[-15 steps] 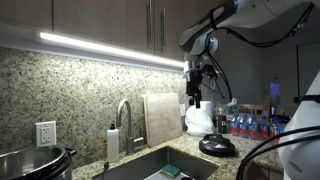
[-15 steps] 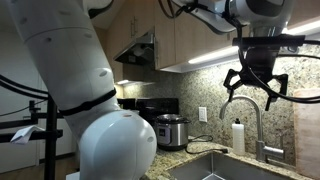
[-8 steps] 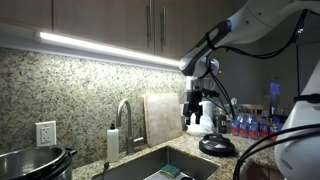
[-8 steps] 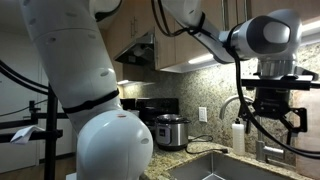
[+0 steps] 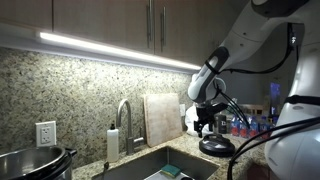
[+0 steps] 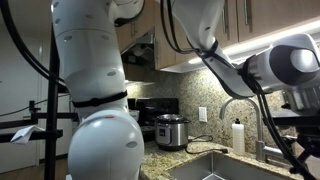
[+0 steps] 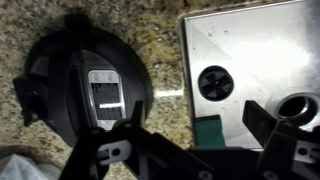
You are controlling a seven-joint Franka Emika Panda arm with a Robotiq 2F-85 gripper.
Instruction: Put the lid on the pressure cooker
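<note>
Lid not yet picked up; I'm on the reach. Sink (image 5: 150,165) lies between the two pieces: cooker (image 5: 35,162) stands open at its far end, well apart from the lid (image 5: 218,146). The lid rests on the counter (image 7: 160,40) just beside the sink. My gripper (image 5: 207,124) hovers above it, jaws spread, empty. Next: centre over the handle (image 7: 103,92), descend, close. Lid is black, round, shallow-domed, with a pale patch beside the raised handle.

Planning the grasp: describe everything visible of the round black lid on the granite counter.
The round black shallow-domed lid lies flat, handle up, on the speckled granite counter beside the steel sink. Raised central handle beside a pale rectangular patch; looks like matte plastic. The open gripper hovers above it, not touching.
</note>
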